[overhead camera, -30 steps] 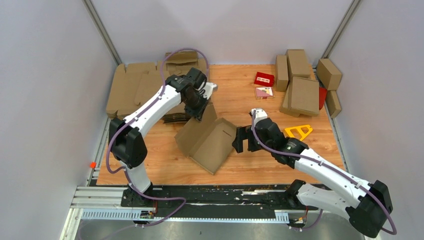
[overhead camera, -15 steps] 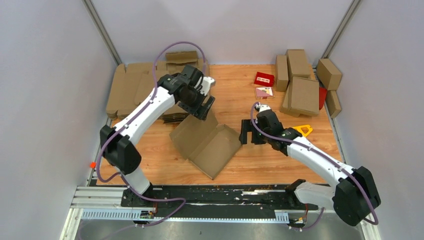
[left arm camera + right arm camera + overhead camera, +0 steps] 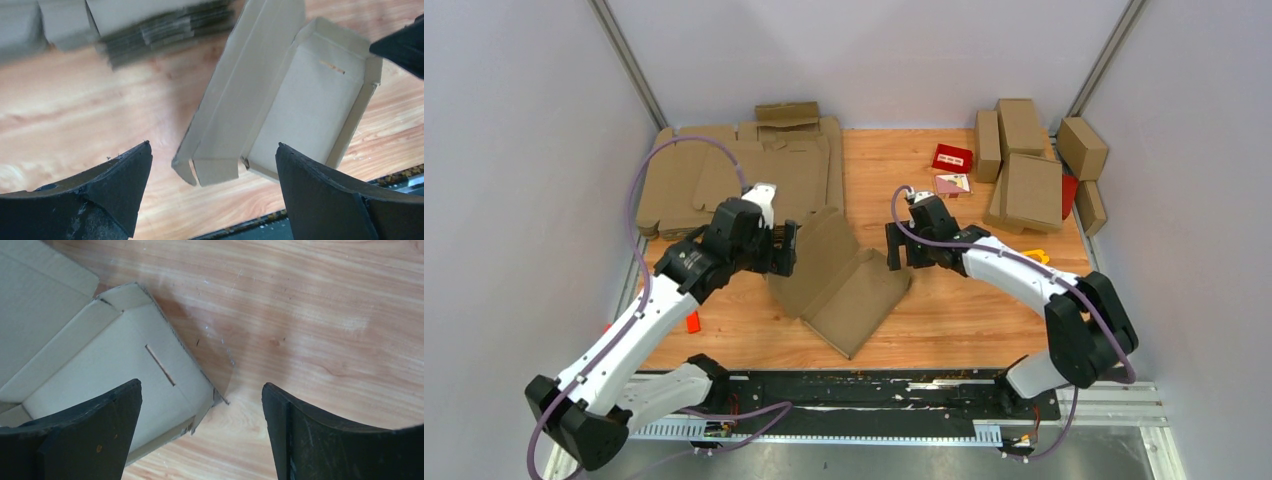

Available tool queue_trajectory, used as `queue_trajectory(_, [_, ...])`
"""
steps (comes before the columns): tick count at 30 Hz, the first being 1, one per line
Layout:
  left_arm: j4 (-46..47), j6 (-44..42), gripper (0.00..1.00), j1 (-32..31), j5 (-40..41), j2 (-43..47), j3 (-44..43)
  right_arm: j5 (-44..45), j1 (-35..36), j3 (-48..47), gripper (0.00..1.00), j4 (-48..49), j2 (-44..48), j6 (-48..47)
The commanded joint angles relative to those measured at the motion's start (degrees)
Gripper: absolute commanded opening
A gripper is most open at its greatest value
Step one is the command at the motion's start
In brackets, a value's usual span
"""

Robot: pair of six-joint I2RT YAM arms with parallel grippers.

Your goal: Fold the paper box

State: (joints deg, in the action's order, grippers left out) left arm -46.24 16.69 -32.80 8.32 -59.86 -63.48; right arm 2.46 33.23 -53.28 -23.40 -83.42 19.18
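The paper box point(image 3: 839, 285) lies half folded in the middle of the table, with one long panel tilted up on its left and low walls raised around a shallow tray. My left gripper point(image 3: 786, 248) hangs open just left of the raised panel, touching nothing. In the left wrist view the paper box point(image 3: 300, 95) lies beyond the open left gripper point(image 3: 213, 146). My right gripper point(image 3: 899, 247) is open at the box's far right corner. In the right wrist view that corner of the paper box point(image 3: 115, 365) shows between and below the open right gripper point(image 3: 201, 385).
A thick pile of flat brown blanks point(image 3: 724, 175) fills the back left. Several folded brown boxes point(image 3: 1029, 165) stand at the back right, with a small red carton point(image 3: 952, 157) beside them. A yellow triangular piece point(image 3: 1036, 257) lies behind the right arm. A small orange item point(image 3: 692, 321) sits near the left arm.
My left gripper let go of the box's raised panel, opened, and swung from the far side to the box's left. The panel sank lower. The right gripper moved toward the far right corner.
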Motion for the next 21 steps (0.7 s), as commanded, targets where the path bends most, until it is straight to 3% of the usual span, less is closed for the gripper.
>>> queue_trajectory(1, [4.92,15.14,1.0,0.36,-1.38,5.95,8.95,2.17,0.07,-4.28,0.85,3.39,-4.49,-3.39])
queue_trajectory(5, [5.48,21.89,0.92,0.28,-7.75,10.28,14.98,1.48,0.26,-6.56,0.67,3.98,-9.61,-6.5])
queue_trajectory(11, [5.24,26.19,0.88,0.25,-10.29,15.58,21.18,0.45,0.97,-8.46,0.53,5.02,-14.96,-8.5])
queue_trajectory(14, [4.48,25.87,0.88,0.23,-9.72,16.24,22.26,-0.54,1.49,-8.88,0.36,4.78,-15.89,-8.85])
queue_trajectory(18, [6.54,26.16,0.88,0.21,-11.13,15.48,24.11,-0.25,1.62,-7.63,0.07,3.91,-14.07,-8.27])
queue_trajectory(21, [9.0,26.97,0.87,0.2,-12.62,14.78,25.56,2.59,1.6,-5.1,0.0,1.89,-10.97,-6.64])
